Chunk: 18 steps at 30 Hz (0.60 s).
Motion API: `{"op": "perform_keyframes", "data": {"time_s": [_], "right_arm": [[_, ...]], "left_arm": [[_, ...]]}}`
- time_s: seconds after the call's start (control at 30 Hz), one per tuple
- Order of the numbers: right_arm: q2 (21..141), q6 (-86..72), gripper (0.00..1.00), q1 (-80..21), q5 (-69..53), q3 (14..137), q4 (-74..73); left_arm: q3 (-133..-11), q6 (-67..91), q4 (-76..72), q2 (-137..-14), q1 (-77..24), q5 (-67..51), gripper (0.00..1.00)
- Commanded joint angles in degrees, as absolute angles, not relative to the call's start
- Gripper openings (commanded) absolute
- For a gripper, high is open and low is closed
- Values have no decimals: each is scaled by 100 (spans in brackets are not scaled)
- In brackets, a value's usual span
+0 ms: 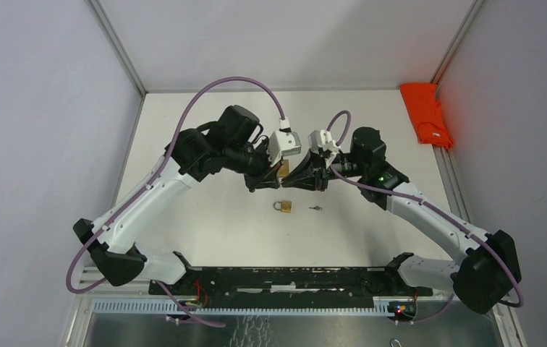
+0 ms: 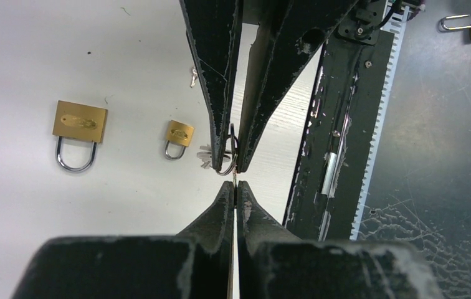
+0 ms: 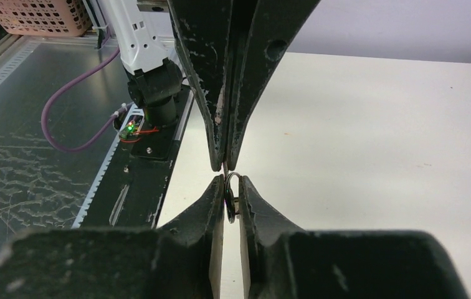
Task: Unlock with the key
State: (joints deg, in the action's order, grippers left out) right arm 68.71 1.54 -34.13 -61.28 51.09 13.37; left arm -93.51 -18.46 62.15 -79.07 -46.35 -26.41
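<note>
Two hands meet tip to tip above the padlock (image 1: pixel 283 206), both clear of the desk (image 1: pixel 205 224).

Left hand (image 2: pixel 235 185): fingers pressed together, pinching what we read as the key (image 2: pixel 235 178). It shows edge-on as a thin sliver.

Right hand (image 3: pixel 232 182): fingers a narrow gap apart with the key ring (image 3: pixel 233 174) between them. We cannot tell whether they clamp it or merely bracket it.

A loose key (image 1: pixel 316 208) lies on the desk just beside the padlock, on the right arm's side.

Step, in our judgement: a mid-air handover or regrasp of the key. Insertion is not yet begun and the padlock lies untouched.

Orientation: the key's long axis runs along the line joining the two hands, roughly level over the padlock. The ring end points toward the right hand and the other end is buried in the left fingers.

Next move calls for:
- one hand gripping the ring end, with the blade left free;
- the other hand steadying the padlock;
- the blade lined up with the keyway, which we cannot see from here.
</note>
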Motion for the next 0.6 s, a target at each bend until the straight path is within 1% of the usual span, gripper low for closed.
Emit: {"op": "perform_keyframes", "data": {"time_s": [0.0, 0.2, 0.37, 0.47, 0.5, 0.57], "right_arm": [[6858, 333, 15, -3410, -5880, 5265, 1196], [6823, 343, 0, -3411, -5754, 5256, 1173], [6694, 245, 0, -3410, -5337, 5212, 1206], [6570, 133, 0, -3410, -5000, 5180, 1243], [6547, 95, 0, -3411, -4932, 5189, 1223], [6504, 71, 0, -3408, -4656, 5250, 1025]], "left_arm": [[-9396, -1802, 5977, -7673, -4655, -2786, 2], [-9387, -1811, 5980, -7673, -4656, -2795, 2], [-9321, -1805, 5927, -7656, -4659, -2758, 2], [-9291, -1792, 5866, -7655, -4658, -2655, 4], [-9302, -1786, 5844, -7651, -4654, -2609, 6], [-9323, -1768, 5767, -7627, -4651, -2473, 13]]}}
